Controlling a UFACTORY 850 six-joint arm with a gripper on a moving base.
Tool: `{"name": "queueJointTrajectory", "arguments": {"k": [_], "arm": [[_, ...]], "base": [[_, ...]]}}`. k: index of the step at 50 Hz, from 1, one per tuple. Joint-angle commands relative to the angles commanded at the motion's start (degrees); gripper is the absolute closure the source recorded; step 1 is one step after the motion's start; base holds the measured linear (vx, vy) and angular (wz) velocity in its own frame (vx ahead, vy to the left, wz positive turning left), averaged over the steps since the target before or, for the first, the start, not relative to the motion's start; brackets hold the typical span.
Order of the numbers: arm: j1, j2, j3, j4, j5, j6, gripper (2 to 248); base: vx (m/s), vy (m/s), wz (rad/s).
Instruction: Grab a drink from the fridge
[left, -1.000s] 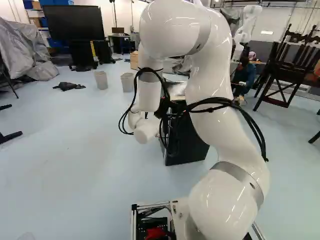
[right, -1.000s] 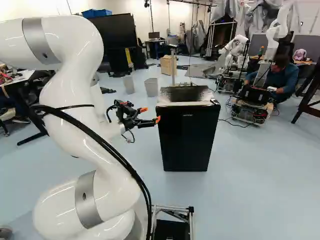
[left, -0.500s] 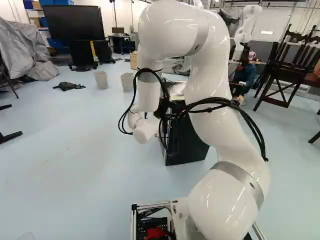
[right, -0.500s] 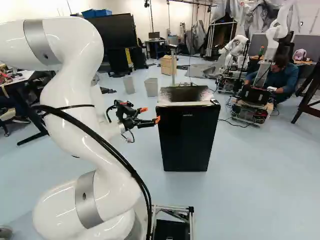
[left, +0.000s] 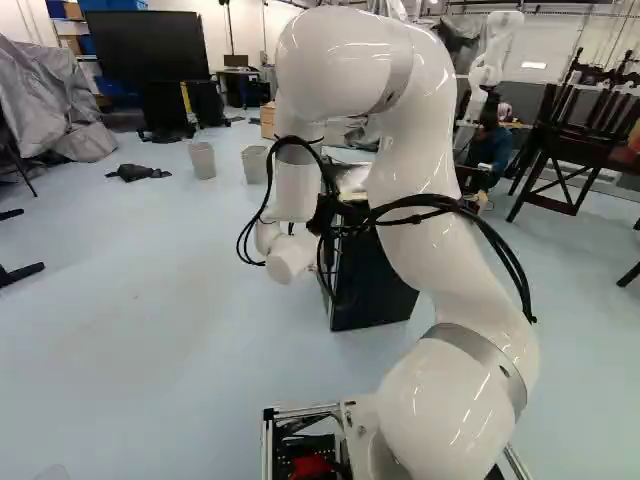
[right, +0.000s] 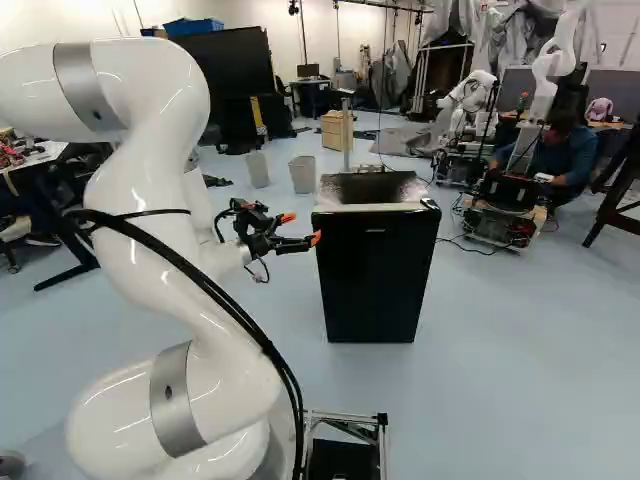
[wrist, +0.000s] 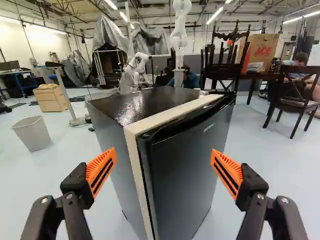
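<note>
Item, 11 to 12 o'clock from the base: two grey bins (right: 257, 168) (right: 303, 174), standing on the floor beyond the arm (right: 150, 220).
Item, about 11 o'clock, nearer: one gripper (wrist: 163, 156), released, fingers spread wide, nothing between them.
Item, about 12 o'clock: one black fridge (right: 372, 270), ahead of the gripper; door (wrist: 187, 165) closed. Drink: unseen, presumably inside.
Item, 1 o'clock, farther off: another robot (right: 468, 105).
Step in hand, as judged: approach, before opening. Next move probably calls for lining one finger up with the door's free edge, hooking it and swinging it clear; which edge is hinged cannot be confirmed.
</note>
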Motion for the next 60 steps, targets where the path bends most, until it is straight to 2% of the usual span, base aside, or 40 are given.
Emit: {"name": "queueJointTrajectory", "arguments": {"k": [36, 60], "arm": [[-1.8, -1.8, -3.4, 0.0, -1.8, 0.0, 3], [-3.5, -2.1, -3.9, 0.0, -3.4, 0.0, 3]], "base": [[0.0, 0.0, 0.0], [0.0, 0.0, 0.0]]}}
